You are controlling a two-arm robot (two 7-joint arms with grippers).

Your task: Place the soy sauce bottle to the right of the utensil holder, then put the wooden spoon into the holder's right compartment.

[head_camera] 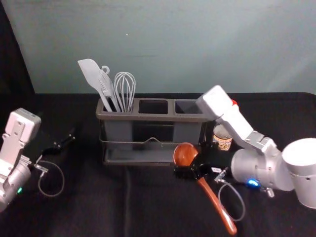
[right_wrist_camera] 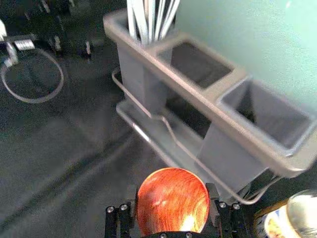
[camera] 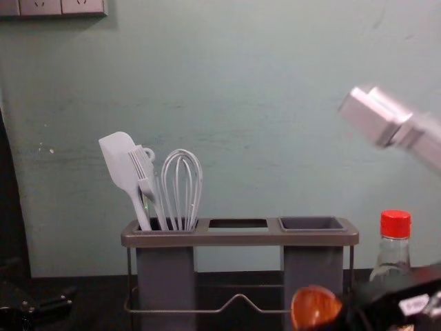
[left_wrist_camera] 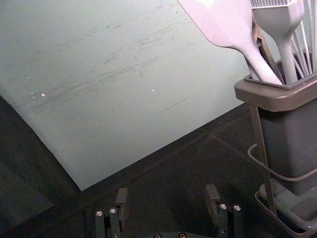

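Observation:
My right gripper (head_camera: 193, 172) is in front of the utensil holder (head_camera: 148, 117), shut on the wooden spoon (head_camera: 213, 200) around its bowl; the handle slants toward the front right. In the right wrist view, the spoon's bowl (right_wrist_camera: 173, 201) sits between the fingertips of my right gripper (right_wrist_camera: 172, 203). The chest view has the spoon's bowl (camera: 315, 307) raised before the right compartment (camera: 313, 224). The soy sauce bottle (camera: 394, 255), red-capped, stands upright right of the holder, partly hidden by the right arm. My left gripper (head_camera: 61, 143) stays parked at the left; its fingertips (left_wrist_camera: 167, 198) are open.
A spatula (head_camera: 93, 74), a brush and a whisk (head_camera: 125, 86) stand in the holder's left compartment. The middle compartment (head_camera: 153, 106) has nothing standing in it. Behind the black-covered table (head_camera: 94, 212) rises a pale green wall (head_camera: 197, 44).

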